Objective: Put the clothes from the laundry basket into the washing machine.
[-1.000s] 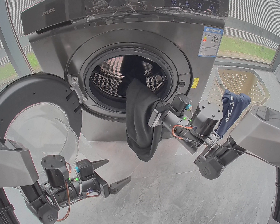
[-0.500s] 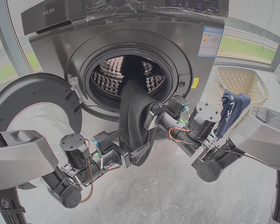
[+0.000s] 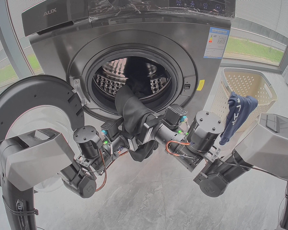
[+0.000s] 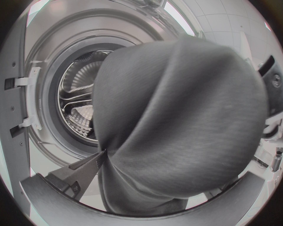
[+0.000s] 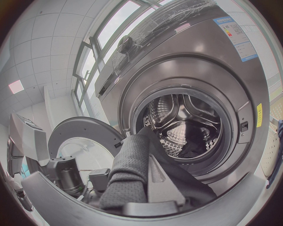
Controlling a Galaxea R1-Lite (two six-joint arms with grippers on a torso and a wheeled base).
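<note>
The left claw [image 3: 135,145] is now cupping the hanging tail of the black garment [image 3: 132,111] from below. It is spread, with cloth bulging into its gap. The right claw [image 3: 145,133] is pinching the same garment just below the opening. The garment is held up outside the washing machine [image 3: 130,34], in front of the opening, so an inward push should start loading it. A navy garment [image 3: 238,110] is hanging on the laundry basket [image 3: 244,79] to the right. The open door [image 3: 31,97] is crowding the left arm.
</note>
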